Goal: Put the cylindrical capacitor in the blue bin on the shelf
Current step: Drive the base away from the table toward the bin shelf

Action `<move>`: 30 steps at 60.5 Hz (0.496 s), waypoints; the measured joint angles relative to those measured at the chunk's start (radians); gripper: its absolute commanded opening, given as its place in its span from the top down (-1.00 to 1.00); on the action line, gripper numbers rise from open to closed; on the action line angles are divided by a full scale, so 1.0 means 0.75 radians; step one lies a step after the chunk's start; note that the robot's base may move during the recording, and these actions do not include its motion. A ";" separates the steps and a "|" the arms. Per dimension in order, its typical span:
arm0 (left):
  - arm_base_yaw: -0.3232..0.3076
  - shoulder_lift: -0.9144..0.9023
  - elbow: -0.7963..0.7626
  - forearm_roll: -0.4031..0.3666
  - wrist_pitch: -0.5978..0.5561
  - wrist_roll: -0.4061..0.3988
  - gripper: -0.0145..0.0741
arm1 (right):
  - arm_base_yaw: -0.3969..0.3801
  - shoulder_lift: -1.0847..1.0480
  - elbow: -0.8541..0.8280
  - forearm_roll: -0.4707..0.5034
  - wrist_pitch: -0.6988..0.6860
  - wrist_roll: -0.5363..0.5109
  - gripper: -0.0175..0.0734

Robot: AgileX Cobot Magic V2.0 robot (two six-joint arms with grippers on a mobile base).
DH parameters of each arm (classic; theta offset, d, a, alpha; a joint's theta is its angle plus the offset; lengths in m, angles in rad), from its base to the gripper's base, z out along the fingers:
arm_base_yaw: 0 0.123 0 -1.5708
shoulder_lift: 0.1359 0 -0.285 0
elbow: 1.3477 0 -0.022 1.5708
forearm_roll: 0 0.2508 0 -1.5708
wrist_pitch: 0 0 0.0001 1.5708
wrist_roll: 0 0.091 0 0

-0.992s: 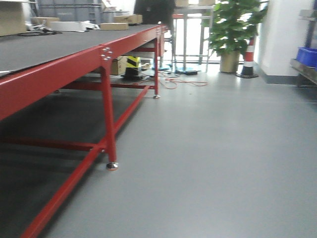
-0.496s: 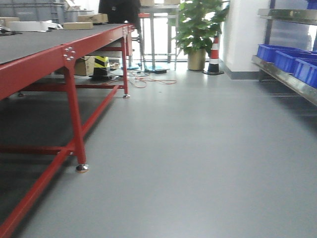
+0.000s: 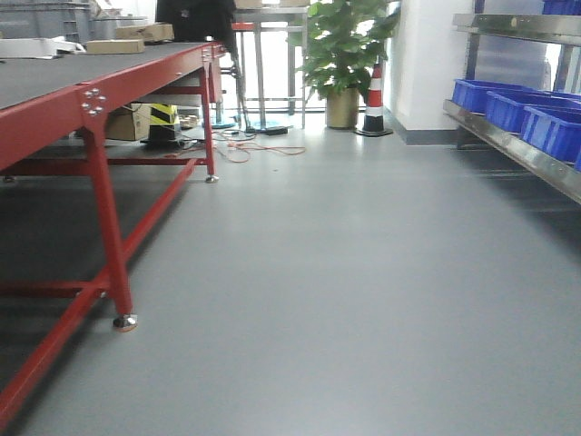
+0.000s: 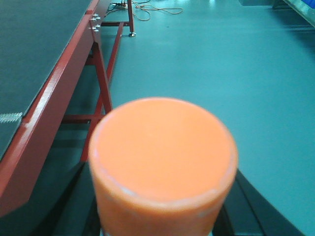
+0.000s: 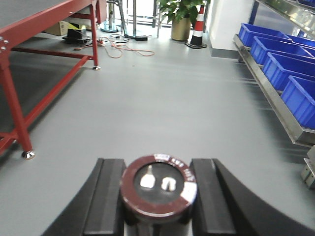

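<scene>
You're looking down a wide grey floor [image 3: 363, 272] that's filling most of every view. A long red-framed table [image 3: 54, 113] w/ a dark top is running along the left side, and cardboard boxes [image 3: 113, 45] are sitting at its far end. A steel shelf [image 3: 517, 150] is running along the right side, carrying a row of blue bins [image 3: 472, 94] on its lower tier. A leafy potted plant [image 3: 340, 41] is standing at the far end of the room, w/ a red-and-white cone [image 3: 373, 95] just beside it. Loose cables [image 3: 263, 148] are lying on the floor near the table's far leg.

In the right wrist view, the right gripper [image 5: 157, 194] is clamping the cylindrical capacitor [image 5: 158, 184]. Its black fingers [image 5: 110, 196] are pressing in on both sides. You're seeing the capacitor's top: dark-red rim, white print along the edge, two small metal terminals. It's hanging above the floor, w/ the shelf and bins ahead on the right, well apart. It's not in a bin.

In the left wrist view, the left gripper [image 4: 162, 219] is gripping a plain orange cylinder [image 4: 162, 147] that's filling the lens, blurred. Dark fingers [image 4: 251, 206] are showing low on either side; exact contact is hidden. The table edge is passing on its left.
</scene>
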 measured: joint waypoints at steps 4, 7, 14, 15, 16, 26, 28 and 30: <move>0.000 0.000 0.000 0.000 0.000 0.000 0.92 | 0.000 0.000 0.000 0.000 0.000 0.000 0.95; 0.000 0.000 0.000 0.000 0.000 0.000 0.92 | 0.000 0.000 0.000 0.000 0.000 0.000 0.95; 0.000 0.000 0.000 -0.003 -0.002 0.000 0.92 | 0.000 0.000 0.000 0.000 0.000 0.000 0.95; 0.000 0.000 0.000 -0.003 -0.002 0.000 0.92 | 0.000 0.000 0.000 0.000 0.000 0.000 0.95; 0.000 0.000 0.000 -0.003 -0.002 0.000 0.92 | 0.000 0.000 0.000 0.000 0.000 0.000 0.95; 0.000 0.000 0.000 0.000 -0.002 0.000 0.92 | 0.000 0.000 0.000 0.003 0.000 0.000 0.95; 0.000 0.000 0.000 0.000 -0.002 0.000 0.92 | 0.000 0.000 0.000 0.003 0.000 0.000 0.95; 0.000 0.000 0.000 0.000 -0.002 0.000 0.92 | 0.000 0.000 0.000 0.003 0.000 0.000 0.95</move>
